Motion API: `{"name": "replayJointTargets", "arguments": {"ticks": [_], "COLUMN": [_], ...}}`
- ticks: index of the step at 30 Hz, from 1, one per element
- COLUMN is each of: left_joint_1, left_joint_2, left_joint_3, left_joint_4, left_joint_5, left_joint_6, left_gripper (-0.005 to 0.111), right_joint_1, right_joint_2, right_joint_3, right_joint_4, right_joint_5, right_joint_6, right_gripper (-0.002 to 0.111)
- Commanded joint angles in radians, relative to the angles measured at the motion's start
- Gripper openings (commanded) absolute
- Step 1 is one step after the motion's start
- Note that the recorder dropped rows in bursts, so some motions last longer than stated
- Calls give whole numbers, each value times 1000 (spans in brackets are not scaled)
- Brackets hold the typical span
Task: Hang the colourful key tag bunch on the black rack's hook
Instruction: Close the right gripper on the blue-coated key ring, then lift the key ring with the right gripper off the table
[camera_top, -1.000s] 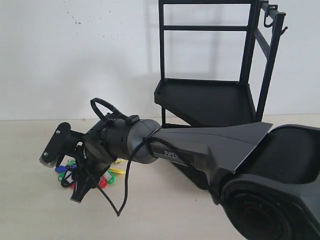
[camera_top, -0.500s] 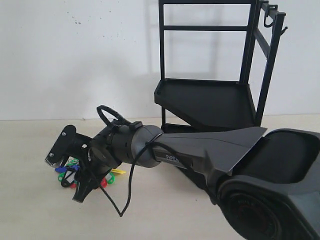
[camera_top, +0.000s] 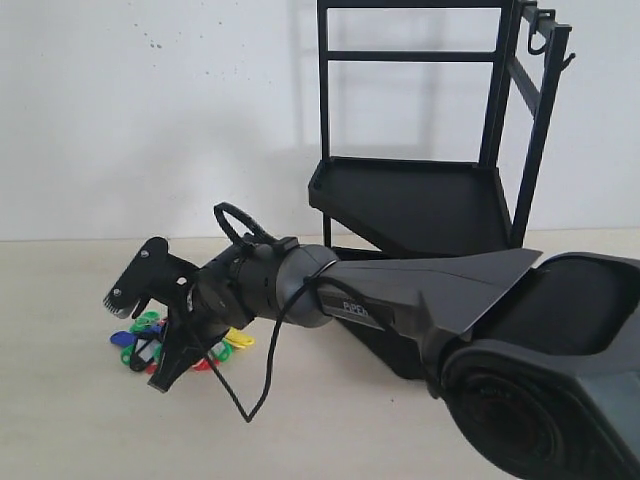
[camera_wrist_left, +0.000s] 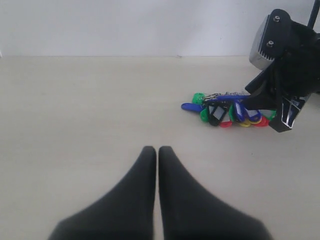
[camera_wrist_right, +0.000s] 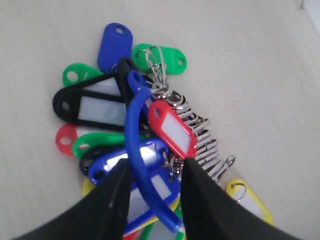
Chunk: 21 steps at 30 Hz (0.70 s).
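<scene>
Right end effector (camera_wrist_right: 156, 169), parted astride the blue loop (camera_wrist_right: 131, 135) of the key tag bunch (camera_wrist_right: 100, 107) on the counter (camera_wrist_right: 250, 75), should clamp that loop squarely, not loose tags.

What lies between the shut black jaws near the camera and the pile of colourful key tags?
Nothing. In the left wrist view, only bare tabletop separates the left gripper from the colourful key tag bunch.

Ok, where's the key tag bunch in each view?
Exterior: key tag bunch at lower left, under the right hand.
Left wrist: bunch in the picture's right half, beside that hand.
Right wrist: bunch fills the middle, reaching between the fingers.
Shared landmark: the open right hand.
</scene>
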<state>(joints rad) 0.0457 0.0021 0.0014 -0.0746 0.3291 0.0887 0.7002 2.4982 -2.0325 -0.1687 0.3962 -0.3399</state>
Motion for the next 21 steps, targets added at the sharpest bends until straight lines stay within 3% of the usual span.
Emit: {"name": "replayJointTargets", "arguments": {"ticks": [1, 7, 9, 11, 15, 21], "left_joint_1": [2, 2, 2, 2, 2, 2], "left_joint_2": [-2, -2, -2, -2, -2, -2], "left_joint_3": [-1, -1, -1, -1, -1, -1], "left_joint_4": [-7, -7, -7, -7, -7, -7], "left_joint_5": [-15, -15, -15, -15, -15, -15], "left_joint_6": [-10, -10, -10, -10, -10, -10], "left_gripper": [4, 4, 4, 4, 4, 4], "right_joint_1": [-4, -4, -4, -4, -4, -4], "right_joint_2": [17, 26, 26, 26, 24, -20], "right_joint_3": [-4, -4, -4, -5, -35, -92], "right_joint_4": [5, 5, 5, 5, 9, 65], "right_joint_5": [-32, -70, -86, -95, -63, 2], "right_joint_6": [-9, -9, -9, -9, 6, 236], "right_gripper": [33, 30, 21, 0, 0, 0]}}
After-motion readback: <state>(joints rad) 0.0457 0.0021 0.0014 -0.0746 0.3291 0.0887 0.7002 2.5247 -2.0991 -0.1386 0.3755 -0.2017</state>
